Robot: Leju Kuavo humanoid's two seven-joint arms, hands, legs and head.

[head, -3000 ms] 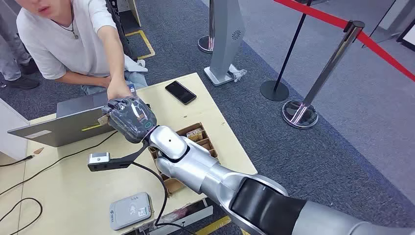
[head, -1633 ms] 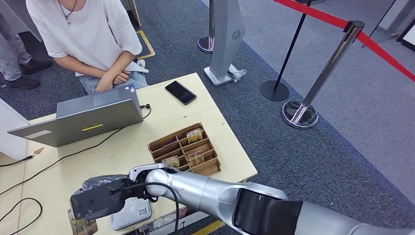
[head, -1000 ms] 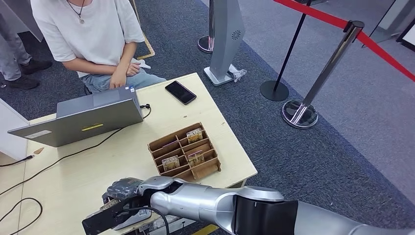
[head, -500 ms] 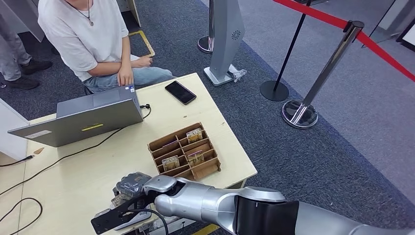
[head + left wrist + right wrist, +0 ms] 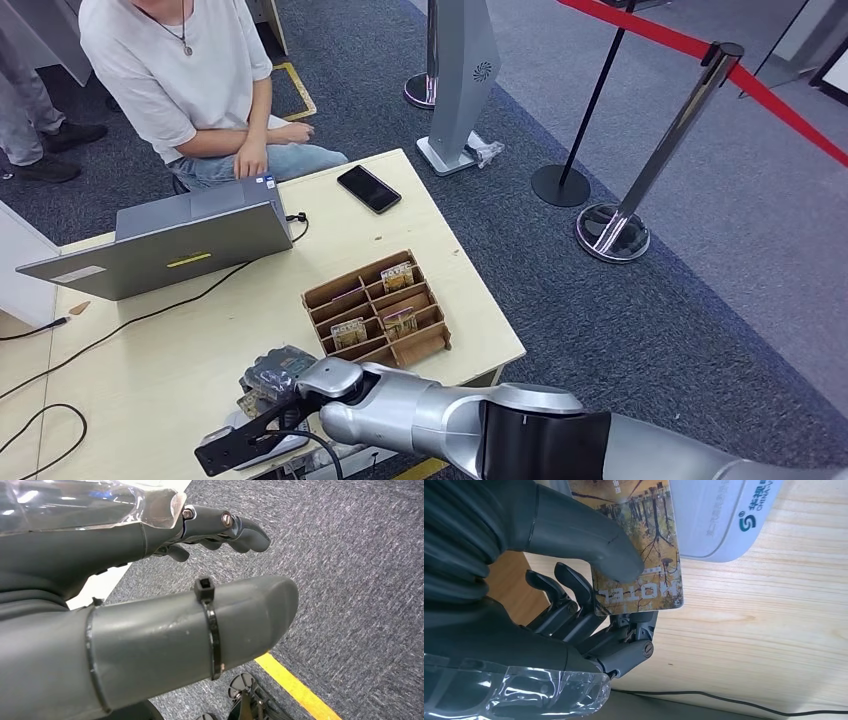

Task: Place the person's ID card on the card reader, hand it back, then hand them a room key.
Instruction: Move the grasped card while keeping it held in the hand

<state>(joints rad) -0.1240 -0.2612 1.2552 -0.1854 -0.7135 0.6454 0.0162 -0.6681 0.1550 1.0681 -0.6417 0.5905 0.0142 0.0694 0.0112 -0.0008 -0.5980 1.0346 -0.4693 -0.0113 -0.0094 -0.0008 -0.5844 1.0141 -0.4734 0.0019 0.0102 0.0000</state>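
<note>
Right hand (image 5: 272,375) is seen low over the near edge of the wooden table (image 5: 150,350), its thumb and fingers (image 5: 574,605) pinching a card (image 5: 636,550) printed with a tree picture and the word HOTEL. In the right wrist view the card is held partly over the white-grey card reader (image 5: 724,515), which lies flat on the table; whether card and reader touch cannot be told. The left hand (image 5: 150,605) is shown in its wrist view hanging above grey carpet, the fingers loosely curled and apart from the thumb, with nothing held.

At the left of the table black cables (image 5: 40,420) are trailed across the wood. Behind them a grey laptop (image 5: 165,245) is set open, its screen turned away from the robot. A person in a white T-shirt (image 5: 180,70) is seated behind the laptop, both hands (image 5: 250,160) resting on their lap. Right of the laptop a black phone (image 5: 369,188) lies flat near the far corner. A brown cardboard organizer (image 5: 375,310) with several compartments stands nearer the robot, with cards (image 5: 398,275) stored in some of them. On the carpet beyond the table, chrome stanchions (image 5: 660,150) carrying a red belt (image 5: 780,105) are placed.
</note>
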